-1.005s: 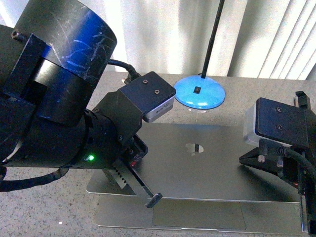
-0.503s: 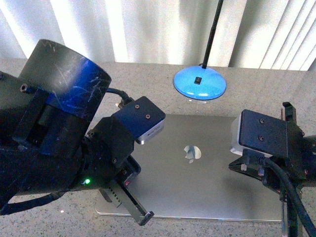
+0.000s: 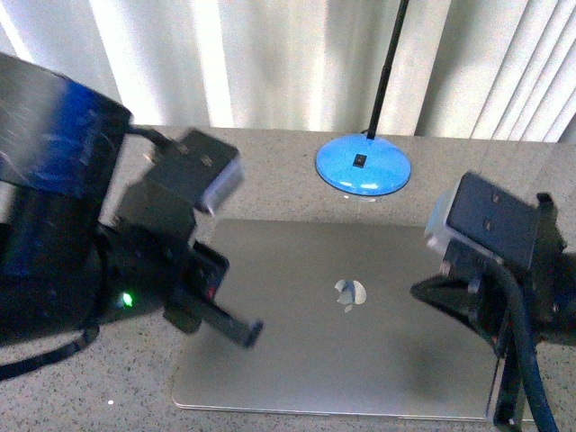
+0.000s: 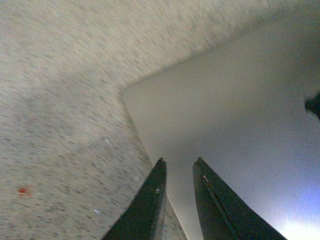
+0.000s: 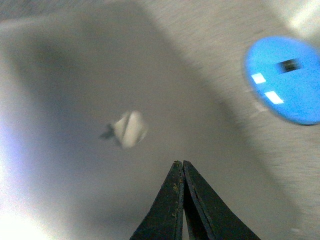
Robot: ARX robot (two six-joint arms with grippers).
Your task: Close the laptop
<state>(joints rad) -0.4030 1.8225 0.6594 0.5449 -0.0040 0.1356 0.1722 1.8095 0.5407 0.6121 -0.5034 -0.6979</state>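
laptop [image 3: 360,351] shut flat on the table [image 3: 270,153], logo up
left gripper [image 4: 179,162] over its 9 o'clock edge, jaws a sliver apart; right gripper [image 5: 180,164] at 3 o'clock, jaws pressed together; lamp base [image 3: 363,166] at 12

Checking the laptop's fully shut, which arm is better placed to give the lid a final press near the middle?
Probably the right: the right tool, shut, hangs over the laptop lid beside the logo, while the left tool sits out at a lid corner.

No readable text; only an apple logo [image 3: 349,292] on the laptop [image 3: 297,360] lid.
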